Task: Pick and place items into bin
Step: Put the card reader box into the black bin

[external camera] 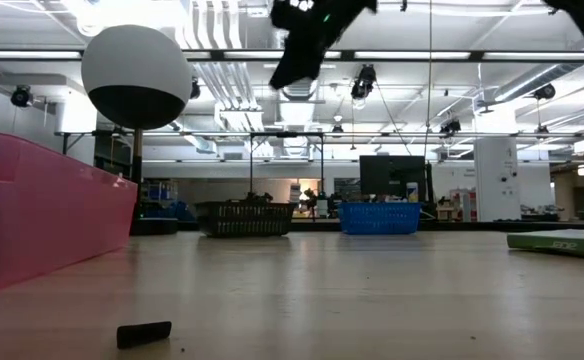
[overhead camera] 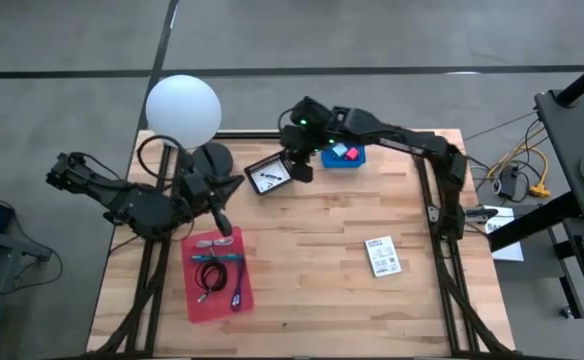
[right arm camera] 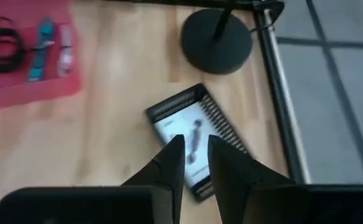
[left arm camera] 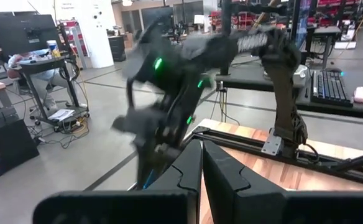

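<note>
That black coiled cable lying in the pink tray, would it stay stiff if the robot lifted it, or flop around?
The black coiled cable would probably flop: it lies in loose loops in the pink tray, so a lifted strand would likely sag or uncoil. It looks thin, probably light. It could snag the teal pen beside it.

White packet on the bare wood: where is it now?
High view: the white packet lies flat on the table's right half, alone, well right of the pink tray and nearer than the blue bin.

Right pincer [right arm camera: 192, 155] raised, narrowly parted, left pincer [left arm camera: 201, 163] closed, low
</note>
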You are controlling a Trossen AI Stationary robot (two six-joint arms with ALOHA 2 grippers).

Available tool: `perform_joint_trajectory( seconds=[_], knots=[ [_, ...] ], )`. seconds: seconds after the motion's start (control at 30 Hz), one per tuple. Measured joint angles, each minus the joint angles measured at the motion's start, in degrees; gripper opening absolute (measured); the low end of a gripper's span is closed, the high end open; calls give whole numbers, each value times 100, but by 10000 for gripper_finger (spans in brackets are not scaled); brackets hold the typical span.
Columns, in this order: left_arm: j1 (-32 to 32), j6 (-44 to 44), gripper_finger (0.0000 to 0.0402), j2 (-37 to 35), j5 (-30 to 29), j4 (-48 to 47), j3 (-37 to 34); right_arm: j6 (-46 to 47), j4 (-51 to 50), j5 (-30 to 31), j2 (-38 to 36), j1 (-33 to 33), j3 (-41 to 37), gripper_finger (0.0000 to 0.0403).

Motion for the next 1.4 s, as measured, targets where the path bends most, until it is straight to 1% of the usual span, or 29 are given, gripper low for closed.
perform_joint_trajectory(
  seconds=[0.17,0.27,0.33,0.47,0.57,0.67,0.8,0.97,1.13,1.2,1.33,1.4],
  knots=[
    [0,40,0,130,0,-2,-2,543,-591,27,-709,322,-339,57],
    [0,41,0,212,46,-54,-33,954,-827,344,-1156,594,-698,57],
    [0,34,0,261,170,-47,-33,1238,-964,601,-1472,790,-1000,57],
    [0,10,0,316,640,-46,-37,2012,-982,876,-2116,1230,-1675,57],
    [0,4,0,326,951,-47,-39,2594,-1040,1295,-2563,1614,-2244,66],
    [0,3,0,340,1099,-43,-44,3077,-1182,1628,-2970,1997,-2836,87],
    [26,184,8,466,1178,-34,-55,3886,-1292,1685,-3414,2413,-3591,130],
    [103,310,53,705,1292,-31,-61,4975,-1822,1678,-3907,2838,-4329,195],
    [275,290,100,944,1642,187,-61,5973,-1766,1676,-4430,3232,-4927,242],
    [411,210,110,1007,1944,349,-61,6222,-1769,1673,-4602,3393,-5128,252],
    [816,-168,116,1123,2951,605,-61,6423,-1756,1673,-4903,3747,-5530,258],
    [964,-299,116,1201,3196,645,-61,6429,-1736,1673,-5012,3927,-5709,255]
  ],
)
